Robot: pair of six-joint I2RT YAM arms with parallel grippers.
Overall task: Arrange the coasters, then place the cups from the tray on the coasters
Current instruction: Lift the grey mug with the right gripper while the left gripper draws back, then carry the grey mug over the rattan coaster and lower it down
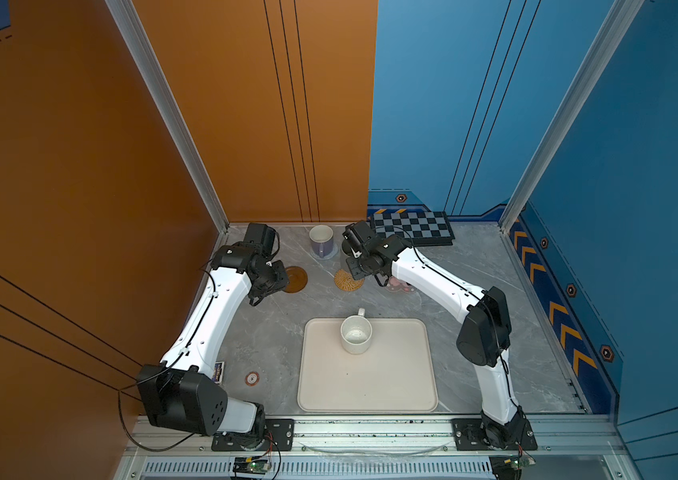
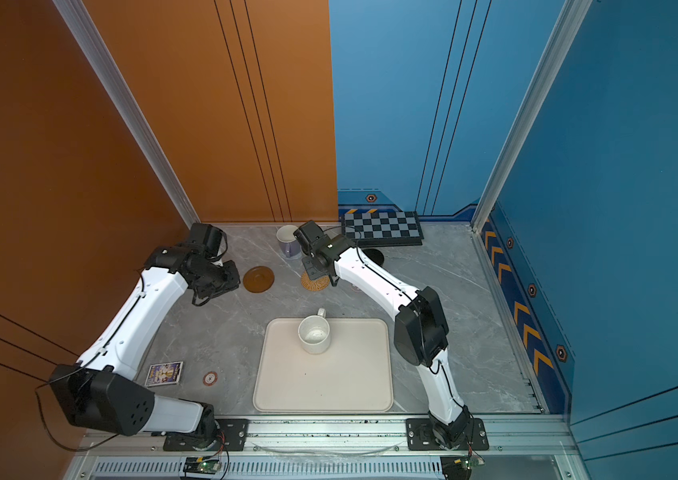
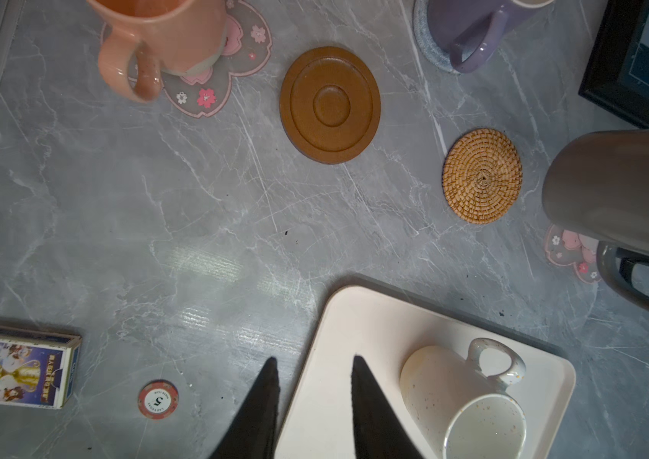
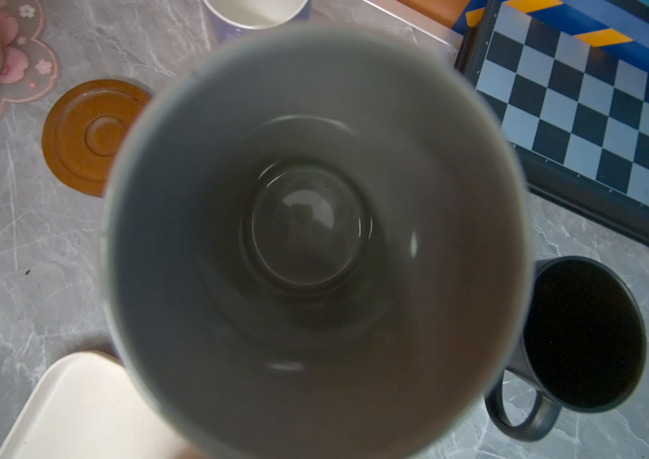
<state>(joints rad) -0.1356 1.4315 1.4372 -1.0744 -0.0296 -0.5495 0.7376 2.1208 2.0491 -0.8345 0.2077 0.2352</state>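
Observation:
My right gripper is shut on the handle of the grey mug, which fills the right wrist view. In the left wrist view this grey mug hangs beside the rattan coaster and covers part of a pink-flower coaster. The brown disc is bare. The lavender mug stands on the knitted coaster. The peach mug stands on the other pink-flower coaster. The black mug stands on the table. A speckled white mug stands on the tray. My left gripper is open and holds nothing.
A chequered board lies at the back right by the blue wall. A card box and a small red-and-white poker chip lie left of the tray. Walls close in the left, back and right sides.

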